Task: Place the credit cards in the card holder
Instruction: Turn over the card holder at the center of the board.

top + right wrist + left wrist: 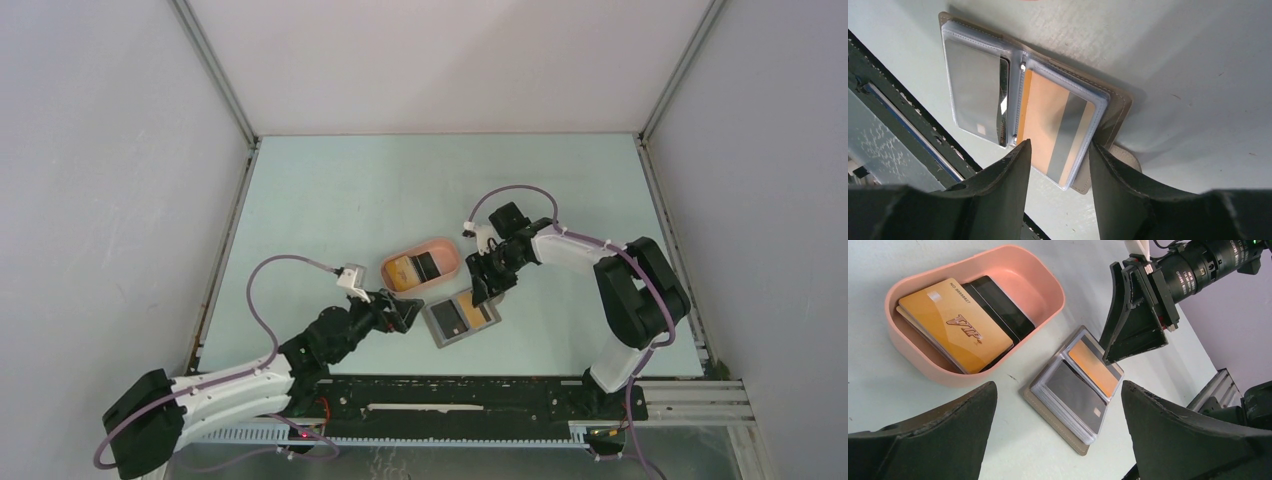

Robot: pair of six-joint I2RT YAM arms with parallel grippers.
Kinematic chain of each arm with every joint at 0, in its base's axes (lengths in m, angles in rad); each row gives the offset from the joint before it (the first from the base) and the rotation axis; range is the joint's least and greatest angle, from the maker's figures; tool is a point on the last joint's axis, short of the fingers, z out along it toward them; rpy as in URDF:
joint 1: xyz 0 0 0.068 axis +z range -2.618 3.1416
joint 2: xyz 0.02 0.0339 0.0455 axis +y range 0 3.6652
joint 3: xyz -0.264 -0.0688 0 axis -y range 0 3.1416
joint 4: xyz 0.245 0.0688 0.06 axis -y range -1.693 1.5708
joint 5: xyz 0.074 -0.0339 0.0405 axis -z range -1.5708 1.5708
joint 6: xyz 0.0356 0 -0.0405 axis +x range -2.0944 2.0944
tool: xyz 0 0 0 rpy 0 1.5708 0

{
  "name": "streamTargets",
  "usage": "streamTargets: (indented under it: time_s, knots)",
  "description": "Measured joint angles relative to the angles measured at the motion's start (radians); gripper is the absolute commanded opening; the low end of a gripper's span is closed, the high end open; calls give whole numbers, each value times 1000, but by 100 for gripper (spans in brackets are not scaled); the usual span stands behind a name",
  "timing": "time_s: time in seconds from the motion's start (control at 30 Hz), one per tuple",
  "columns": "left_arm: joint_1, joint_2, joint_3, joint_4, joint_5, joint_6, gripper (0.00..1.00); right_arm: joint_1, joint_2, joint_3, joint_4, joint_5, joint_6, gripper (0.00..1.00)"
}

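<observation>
The card holder (447,337) lies open on the table, a dark card (975,95) in its left sleeve and an orange card with a grey stripe (1053,125) in its right sleeve. A yellow-orange card (955,322) and a dark card (1000,307) lie in the peach tray (923,365). My right gripper (1060,150) stands partly open, its fingertips straddling the near corner of the orange card's sleeve, the right one against the sleeve's edge. My left gripper (1058,440) hangs wide open just left of the holder, holding nothing.
The peach tray (445,245) sits just behind and left of the holder. The black base rail (450,395) runs along the table's near edge, close to the holder. Grey walls (100,150) enclose the table on three sides.
</observation>
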Motion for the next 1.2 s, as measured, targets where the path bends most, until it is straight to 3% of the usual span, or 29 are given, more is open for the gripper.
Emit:
streamTargets:
  time_s: [0.83, 1.2]
  knots:
    - [0, 152, 0, 86, 60, -28, 98, -40, -20, 14, -36, -216, -8, 36]
    - [-14, 244, 2, 137, 82, -44, 98, -66, -11, 40, -84, -343, -26, 40]
